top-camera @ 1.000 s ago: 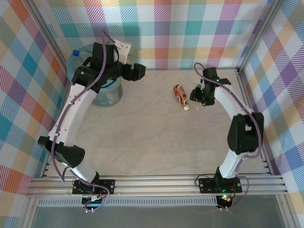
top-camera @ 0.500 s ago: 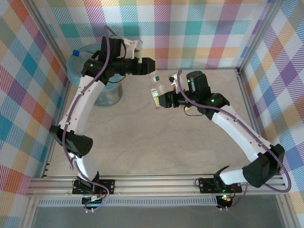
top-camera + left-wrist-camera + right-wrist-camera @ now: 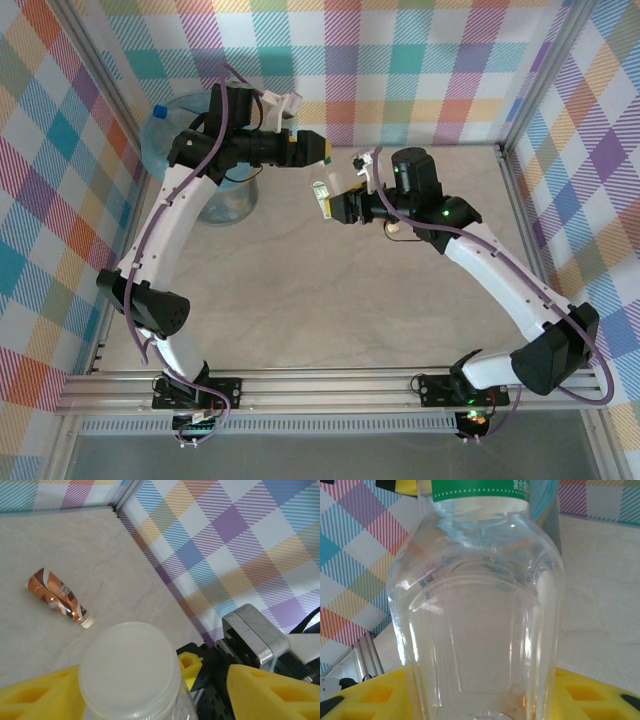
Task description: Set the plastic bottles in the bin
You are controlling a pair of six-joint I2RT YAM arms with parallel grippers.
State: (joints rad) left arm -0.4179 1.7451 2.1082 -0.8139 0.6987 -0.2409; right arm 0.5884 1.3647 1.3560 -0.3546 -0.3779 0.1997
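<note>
The right tool (image 3: 343,208) is clamped on a clear, smooth green-labelled bottle (image 3: 322,194) held above the surface (image 3: 300,300). The left tool (image 3: 316,150) stands part-open around its round white cap (image 3: 130,672), not gripping. 1 crinkled brown-labelled bottle (image 3: 59,598) lies on the marbled surface. The round, bag-lined bin (image 3: 165,112) stands far left. By my reading, these 2 bottles are not yet binned.

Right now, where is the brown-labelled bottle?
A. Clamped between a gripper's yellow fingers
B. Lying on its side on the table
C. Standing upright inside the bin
B: the left wrist view shows the brown-labelled bottle lying flat on the table, white cap toward the camera, with nothing gripping it.
</note>
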